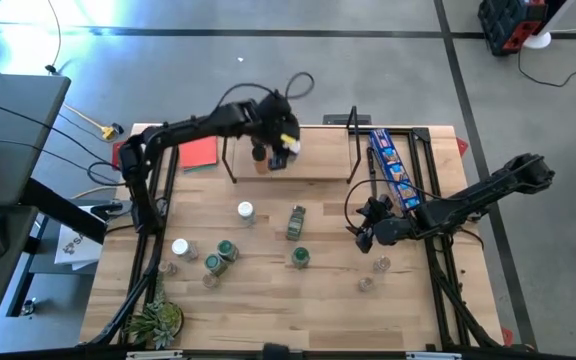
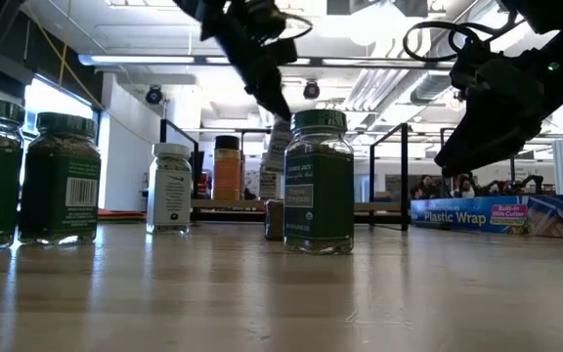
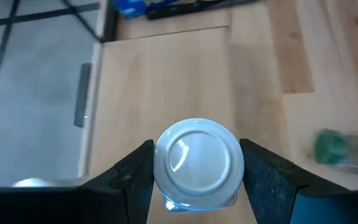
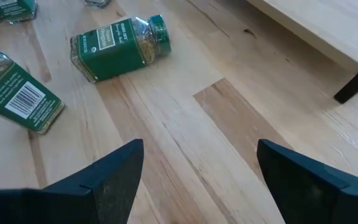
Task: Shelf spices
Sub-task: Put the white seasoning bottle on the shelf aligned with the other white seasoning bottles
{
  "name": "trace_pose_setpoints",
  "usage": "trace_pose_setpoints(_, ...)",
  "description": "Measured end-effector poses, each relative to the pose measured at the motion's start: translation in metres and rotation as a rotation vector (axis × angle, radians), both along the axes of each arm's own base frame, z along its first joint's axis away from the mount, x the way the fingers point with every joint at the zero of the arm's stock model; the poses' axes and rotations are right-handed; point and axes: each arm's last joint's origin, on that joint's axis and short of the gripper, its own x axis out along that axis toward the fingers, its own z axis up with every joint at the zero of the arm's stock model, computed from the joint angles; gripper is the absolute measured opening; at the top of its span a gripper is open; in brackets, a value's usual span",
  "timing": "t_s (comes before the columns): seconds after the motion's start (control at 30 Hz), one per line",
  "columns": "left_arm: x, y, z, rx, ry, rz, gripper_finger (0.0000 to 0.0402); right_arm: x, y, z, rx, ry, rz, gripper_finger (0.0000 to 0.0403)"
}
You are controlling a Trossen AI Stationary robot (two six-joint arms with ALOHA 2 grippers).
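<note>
Pale wood shelf — left pincer grips round, glossy white-lidded jar.

A big wooden table is seen from above. A low light-wood shelf is set at its far side, with black metal loops at both ends. 1 jar with a dark lid is stood on the shelf board. A flat red square is laid at the far left corner. A long blue box of plastic wrap is laid at the far right. Spice jars are spread over the middle: a white-lidded jar, a green jar on its side, and more green-lidded jars nearby. A small plant is placed at the near left corner.
</note>
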Motion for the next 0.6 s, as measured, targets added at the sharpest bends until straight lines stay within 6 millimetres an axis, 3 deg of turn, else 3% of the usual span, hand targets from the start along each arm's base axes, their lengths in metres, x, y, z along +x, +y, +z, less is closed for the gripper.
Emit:
trace_pose_setpoints(0.23, -0.013, 0.033, -0.009, -0.075, -0.010, 0.032, 0.0201, 0.000, 0.000, 0.000, 0.000, -0.001, 0.000, 0.0307)
trace_pose_setpoints(0.6, -0.006, 0.042, -0.035, -0.051, 0.081, 0.053, 0.0207, 0.000, 0.000, 0.000, -0.001, -0.004, -0.002, 0.0307)
